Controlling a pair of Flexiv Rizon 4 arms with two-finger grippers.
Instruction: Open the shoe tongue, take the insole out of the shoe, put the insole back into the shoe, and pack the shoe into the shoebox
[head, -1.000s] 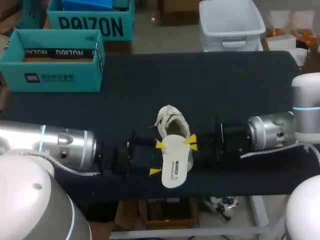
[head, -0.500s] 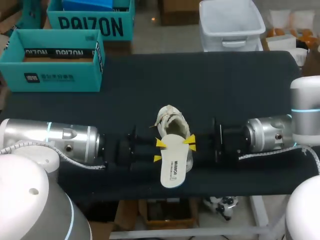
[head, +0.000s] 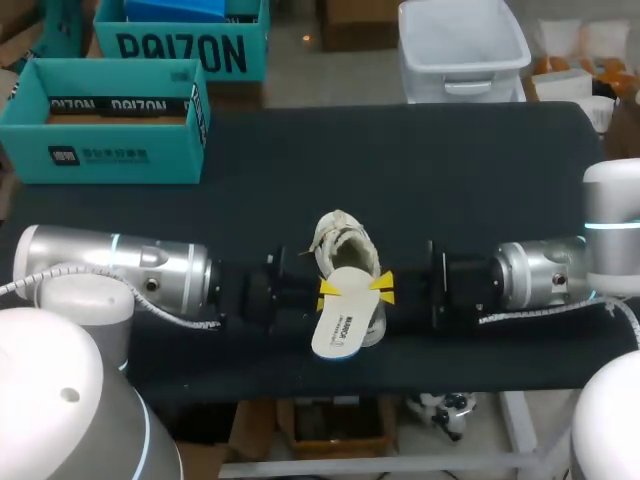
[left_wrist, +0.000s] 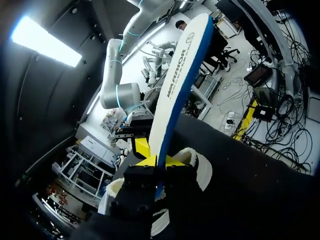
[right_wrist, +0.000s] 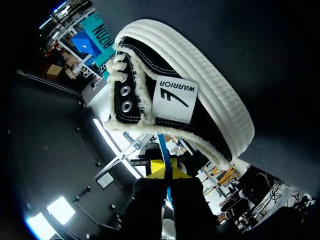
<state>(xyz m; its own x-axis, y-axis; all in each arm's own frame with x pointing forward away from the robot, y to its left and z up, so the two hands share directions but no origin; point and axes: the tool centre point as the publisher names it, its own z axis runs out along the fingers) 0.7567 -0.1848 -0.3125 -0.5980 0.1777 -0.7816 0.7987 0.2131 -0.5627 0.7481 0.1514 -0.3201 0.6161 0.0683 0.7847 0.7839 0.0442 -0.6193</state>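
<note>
You're looking at a shoe (right_wrist: 210, 122) of black woven canvas, fleecy white trim and ribbed rubber; the insole (head: 338, 325) is smooth and matt, the table (head: 450, 170) matt and cloth-like.

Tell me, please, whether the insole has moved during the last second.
Yes. Against the still shoe, the insole swung its free end toward the left arm, away from the table edge nearest me.

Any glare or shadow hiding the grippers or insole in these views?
Head view: the black left gripper and right gripper blend into the dark table; only their yellow tips and the white insole stand out. Left wrist view: a ceiling light glares, but the insole is well lit. Right wrist view: shoe evenly lit, gripper body in shadow.
</note>
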